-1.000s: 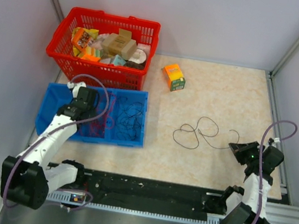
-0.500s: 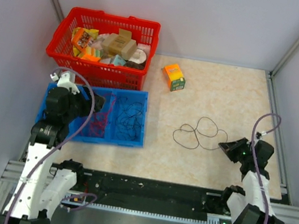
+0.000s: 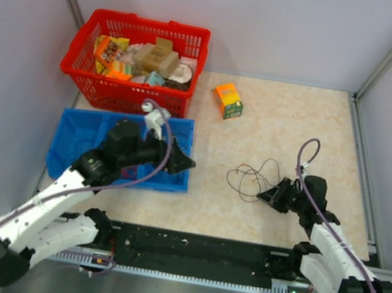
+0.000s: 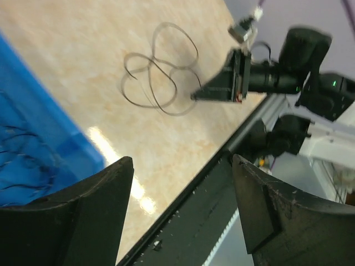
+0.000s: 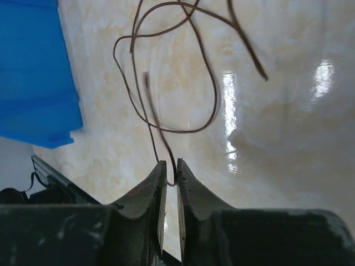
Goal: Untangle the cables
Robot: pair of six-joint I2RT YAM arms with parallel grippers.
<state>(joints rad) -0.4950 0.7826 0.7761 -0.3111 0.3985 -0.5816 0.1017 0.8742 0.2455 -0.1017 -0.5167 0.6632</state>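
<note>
Brown wire, one of the cables (image 3: 252, 178), lies in loose overlapping loops on the beige table (image 3: 297, 126), mid-way btw the blue bin (image 3: 69, 140) and the right gripper (image 3: 270, 196). More thin strands sit in the bin.

To do this step well, IMO: draw the pinched strand slowly away from the loops, low over the table, and watch that crossings slide open rather than cinch into a knot. Left gripper (image 4: 183, 166) should come down on the far loop to pin it, else the whole bundle just drags along.

Right jaws: pressed nearly together, pinching a single strand at the tips. Left jaws: spread wide, holding nothing, hovering above the table near the bin's edge.
</note>
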